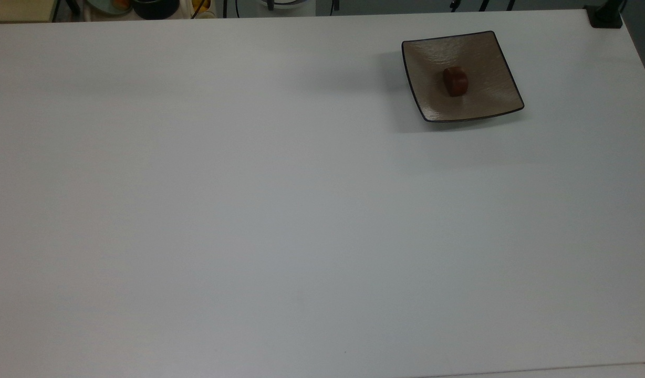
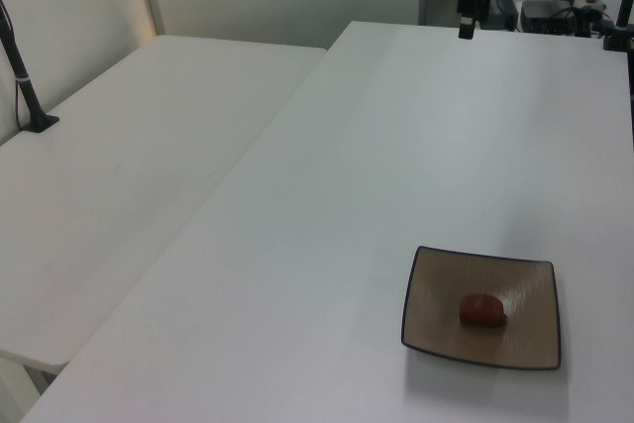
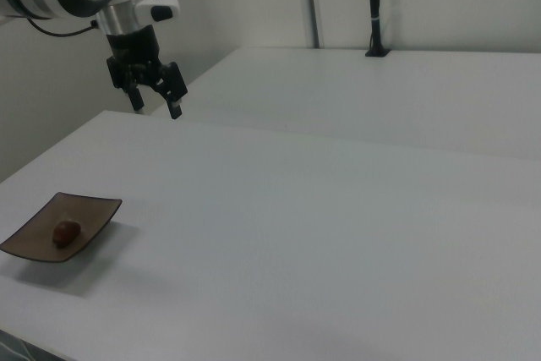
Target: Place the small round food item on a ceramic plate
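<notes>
Small round food item [image 3: 66, 232] on ceramic plate [image 3: 95, 211], well apart from open hand [image 3: 155, 102].

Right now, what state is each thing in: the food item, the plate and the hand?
small round food item: lying in the middle of the plate, free of the hand.
ceramic plate: flat on the white table, holding the food.
hand: open, empty, raised above the table, away from the plate.
</notes>
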### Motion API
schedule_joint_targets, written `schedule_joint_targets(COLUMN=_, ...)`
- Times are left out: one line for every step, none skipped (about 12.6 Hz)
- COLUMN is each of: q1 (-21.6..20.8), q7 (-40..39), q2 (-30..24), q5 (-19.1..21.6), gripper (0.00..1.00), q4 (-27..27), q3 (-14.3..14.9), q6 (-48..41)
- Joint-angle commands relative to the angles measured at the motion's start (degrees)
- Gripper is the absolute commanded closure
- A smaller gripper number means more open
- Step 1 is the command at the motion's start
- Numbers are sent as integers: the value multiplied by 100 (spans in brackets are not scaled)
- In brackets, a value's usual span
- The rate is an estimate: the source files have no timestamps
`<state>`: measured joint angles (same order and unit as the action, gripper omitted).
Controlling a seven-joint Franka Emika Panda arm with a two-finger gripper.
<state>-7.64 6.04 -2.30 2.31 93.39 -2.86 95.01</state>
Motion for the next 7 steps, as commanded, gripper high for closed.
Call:
schedule_joint_targets(q1=-27, q7=-1243, q2=-184, q5=121, gripper=0, q4=276, q3=242, q6=183)
schedule_joint_targets(q1=-19, q7=-1385, q2=-183, q5=121, gripper=0, q4=363, q3=251, q6=332)
schedule_joint_targets(q1=-27, q7=-1387, q2=-183, q5=129, gripper=0, q4=364, q3=329, q6=351)
schedule_joint_targets(q1=-27, q7=-1387, q2=-183, q5=121, gripper=0, q4=355, q3=330, q6=351)
schedule_joint_targets(q1=-36, q7=-1387, q2=-183, q5=129, gripper=0, q4=347, q3=330, q6=351)
schedule_joint_targets(q1=-36, q7=-1387, q2=-183, q5=129, gripper=0, q4=346, q3=330, q6=351)
schedule_joint_targets(q1=-36, q7=-1387, q2=-183, q5=129, gripper=0, q4=346, q3=330, q6=351)
